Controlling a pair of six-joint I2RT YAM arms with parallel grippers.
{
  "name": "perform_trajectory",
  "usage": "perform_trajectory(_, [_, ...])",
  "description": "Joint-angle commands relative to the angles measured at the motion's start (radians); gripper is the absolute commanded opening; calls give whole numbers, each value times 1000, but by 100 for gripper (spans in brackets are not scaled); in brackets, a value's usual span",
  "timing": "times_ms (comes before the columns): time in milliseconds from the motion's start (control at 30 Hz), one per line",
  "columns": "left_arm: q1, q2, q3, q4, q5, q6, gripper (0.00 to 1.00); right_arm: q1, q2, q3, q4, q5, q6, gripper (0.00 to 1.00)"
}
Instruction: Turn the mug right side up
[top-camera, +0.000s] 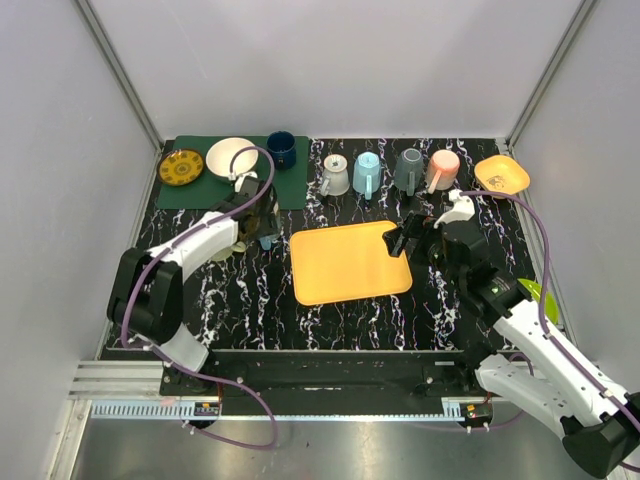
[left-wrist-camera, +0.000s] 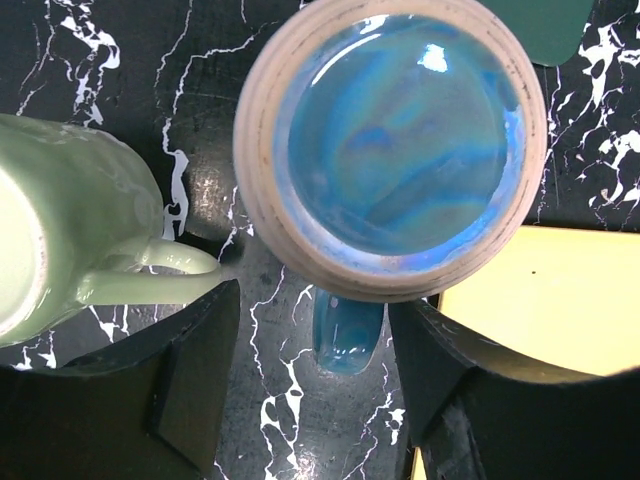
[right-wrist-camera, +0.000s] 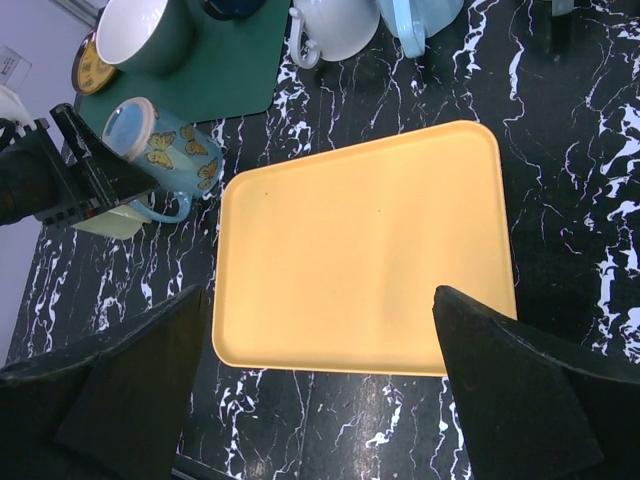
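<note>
A blue mug with butterfly prints (right-wrist-camera: 168, 152) stands on the black marble table, left of the yellow tray. Its upward face (left-wrist-camera: 395, 140) is a beige ring around a glossy blue disc, which looks like the base. Its handle (left-wrist-camera: 347, 335) points toward my left gripper (left-wrist-camera: 315, 385). That gripper is open, with one finger on each side of the handle and touching nothing. In the top view the left gripper (top-camera: 258, 222) hides most of the mug. My right gripper (right-wrist-camera: 325, 390) is open and empty over the tray's right edge (top-camera: 405, 240).
A pale green mug (left-wrist-camera: 70, 230) sits just left of the blue one. The yellow tray (top-camera: 350, 262) lies mid-table. Behind it stand white (top-camera: 335, 175), light blue (top-camera: 367, 172), grey (top-camera: 408, 168) and pink (top-camera: 442, 168) mugs and an orange dish (top-camera: 502, 175). A green mat (top-camera: 290, 185) holds dishes.
</note>
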Motion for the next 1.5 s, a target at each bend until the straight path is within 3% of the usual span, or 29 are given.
perform_trajectory(0, [5,28,58,39,28,40,63,-2,11,7,2,26,-17,100])
perform_trajectory(400, [30,85,88,64,90,86,43,-2,14,-7,-4,31,-19,100])
perform_trajectory(700, [36,65,58,77,105,91,0,-2,16,-8,-4,29,-16,100])
perform_trajectory(1067, [32,-193,35,124,205,69,0,-1,9,19,-23,12,-19,100])
perform_trajectory(1200, [31,-285,44,131,300,33,0,-2,3,28,-27,2,-6,100])
perform_trajectory(1367, [33,-418,-28,315,507,-91,0,-2,-33,4,51,-96,44,100])
perform_trajectory(1467, [30,-463,-115,513,674,-280,0,-2,-28,11,109,-303,66,100])
